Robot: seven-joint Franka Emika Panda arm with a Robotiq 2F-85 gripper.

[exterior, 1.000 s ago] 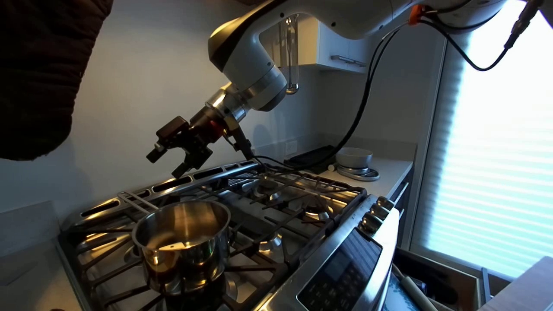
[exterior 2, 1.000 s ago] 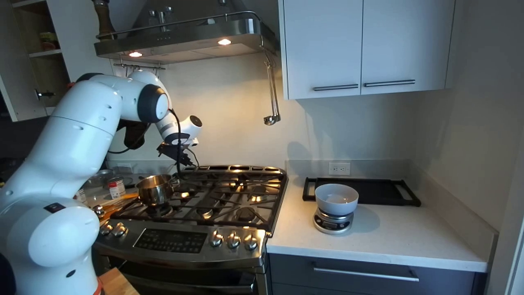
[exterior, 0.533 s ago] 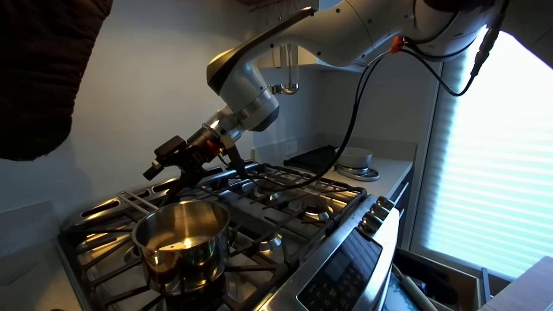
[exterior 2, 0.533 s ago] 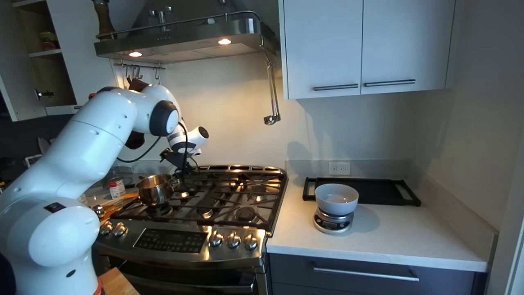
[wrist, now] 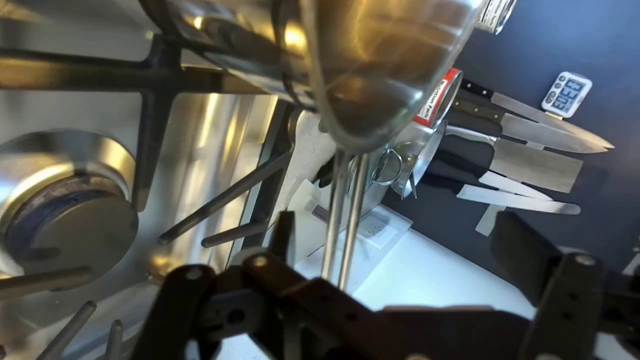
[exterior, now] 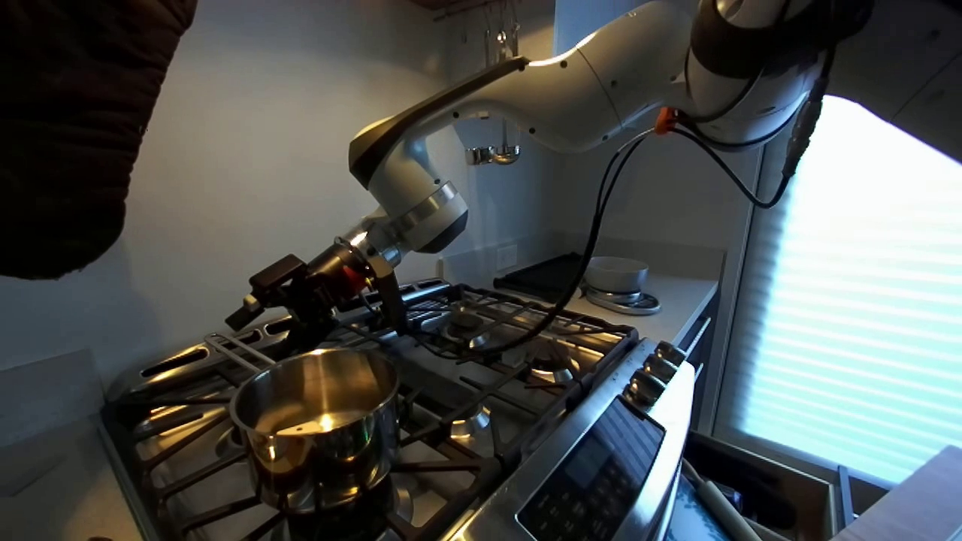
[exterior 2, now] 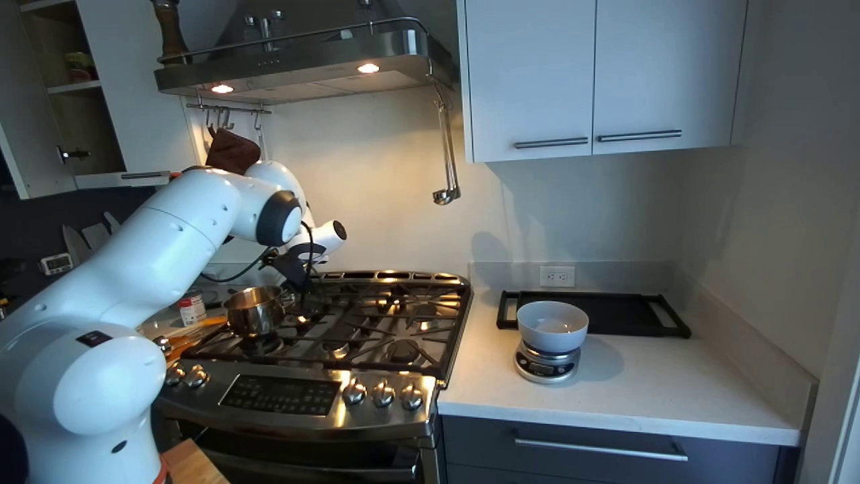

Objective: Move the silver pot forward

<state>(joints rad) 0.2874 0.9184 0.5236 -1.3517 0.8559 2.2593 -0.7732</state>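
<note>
The silver pot (exterior: 327, 458) stands upright on a front burner grate of the stove; it also shows in an exterior view (exterior 2: 254, 314). Its two-rod handle (exterior: 239, 353) points toward the back wall. My gripper (exterior: 270, 327) is low behind the pot, over the back of the stove, close to the handle. In the wrist view the pot (wrist: 380, 75) fills the top, and the handle (wrist: 341, 225) runs down into the space between the open fingers, nearer the left finger (wrist: 284, 232). Contact with the handle cannot be told. One finger is seen above the pot in an exterior view.
Black grates (exterior 2: 376, 323) surround the pot. The back wall (exterior: 248, 188) stands close behind the gripper. A can with a red label (exterior 2: 191, 308) is left of the pot. A white bowl (exterior 2: 552, 327) sits on a scale on the right counter, beside a black tray (exterior 2: 605, 314).
The arm has come down, and the gripper has sunk from above the stove's back to behind the pot, near its handle. The pot has not moved.
</note>
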